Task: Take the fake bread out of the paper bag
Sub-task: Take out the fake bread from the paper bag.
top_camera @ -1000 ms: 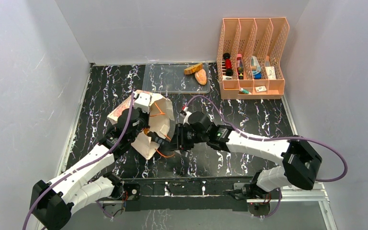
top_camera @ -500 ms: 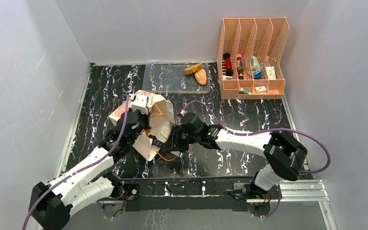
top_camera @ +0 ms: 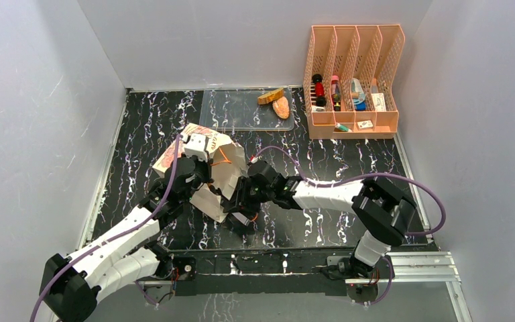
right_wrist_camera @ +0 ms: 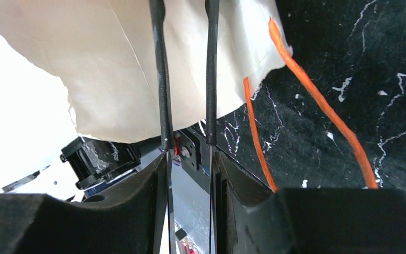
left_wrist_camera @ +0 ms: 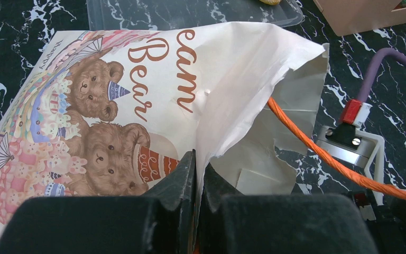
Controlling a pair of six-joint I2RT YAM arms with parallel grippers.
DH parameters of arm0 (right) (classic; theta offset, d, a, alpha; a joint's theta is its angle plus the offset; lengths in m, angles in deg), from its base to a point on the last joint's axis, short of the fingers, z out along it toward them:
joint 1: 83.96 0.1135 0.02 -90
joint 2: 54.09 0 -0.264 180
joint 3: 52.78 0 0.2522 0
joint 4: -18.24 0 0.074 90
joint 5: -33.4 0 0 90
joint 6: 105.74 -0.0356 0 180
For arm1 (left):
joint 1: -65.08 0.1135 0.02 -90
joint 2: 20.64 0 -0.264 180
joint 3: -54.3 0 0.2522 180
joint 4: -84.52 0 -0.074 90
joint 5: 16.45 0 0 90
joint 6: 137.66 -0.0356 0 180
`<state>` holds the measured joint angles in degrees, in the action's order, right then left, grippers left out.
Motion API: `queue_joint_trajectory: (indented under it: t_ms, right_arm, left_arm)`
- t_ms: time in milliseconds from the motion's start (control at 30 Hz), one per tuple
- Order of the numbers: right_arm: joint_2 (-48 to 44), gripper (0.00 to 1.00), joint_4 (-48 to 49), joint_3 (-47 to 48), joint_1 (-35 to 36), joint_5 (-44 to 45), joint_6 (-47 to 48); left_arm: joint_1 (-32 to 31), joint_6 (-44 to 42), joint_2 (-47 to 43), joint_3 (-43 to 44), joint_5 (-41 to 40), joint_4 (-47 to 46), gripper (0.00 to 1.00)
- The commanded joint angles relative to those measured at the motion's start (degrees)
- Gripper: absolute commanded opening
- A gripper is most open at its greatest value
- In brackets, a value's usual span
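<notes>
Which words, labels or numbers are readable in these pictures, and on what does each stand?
"eam" then "Bear": brown script on the paper bag, first word cut off.
Small print at the bag's edge: too blurred.
Labels in the orange rack: too small.

The black table (top_camera: 349, 168), veined with white, carries three things. A clear plastic tray (top_camera: 231, 111) lies at the back, near the middle. A peach slotted organizer (top_camera: 352, 80) stands just beside it at the back right. A crumpled cream paper bag (top_camera: 233, 169) rests nearer the front, left of centre.
</notes>
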<state>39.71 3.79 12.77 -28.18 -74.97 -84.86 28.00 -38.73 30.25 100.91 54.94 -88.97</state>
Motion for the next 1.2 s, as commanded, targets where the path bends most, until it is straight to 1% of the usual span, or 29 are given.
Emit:
queue_joint_trajectory:
  t_ms: [0,333,400,600,767,800,867,900,933,1167]
  right_arm:
    - [1.4,0.31,5.4,3.2,0.0,-0.6,-2.4]
    - [5.6,0.32,11.4,4.2,-1.9,-6.1,-4.2]
    - [8.1,0.32,12.5,4.6,-1.9,-6.9,-4.5]
    - [11.9,0.33,16.9,5.5,-2.4,-9.5,-5.5]
    - [15.1,0.33,19.2,7.6,-3.0,-11.5,-4.4]
    - [15.7,0.31,19.4,8.0,-3.1,-11.8,-4.2]
    - [16.7,0.22,20.2,8.0,-3.3,-12.7,-3.9]
    - [16.9,0.13,20.6,7.7,-3.3,-12.9,-3.9]
    - [16.1,0.0,22.1,6.1,-3.5,-13.3,-3.9]
    - [9.2,0.0,21.3,0.9,-4.4,-11.5,-1.4]
  left_arm:
    - [-0.5,1.4,-2.1,-0.2,0.3,-3.1,0.0]
    - [-0.6,1.3,-3.2,-0.5,1.8,-1.5,0.0]
    - [-0.7,1.6,-3.5,-0.4,2.6,-1.1,0.0]
    - [-0.6,1.5,-3.6,-0.3,3.2,-0.4,0.0]
    - [-0.6,1.5,-3.1,-0.5,3.4,-0.7,0.0]
    - [-0.6,1.5,-3.0,-0.6,3.3,-0.8,0.0]
    - [-0.6,1.5,-2.8,-0.4,2.9,-0.7,0.0]
    - [-0.6,1.6,-2.7,-0.4,2.5,-0.6,0.0]
    - [-0.6,2.1,-2.5,-0.4,0.2,-0.4,0.0]
    - [-0.6,4.5,-0.3,1.8,-9.8,2.3,0.0]
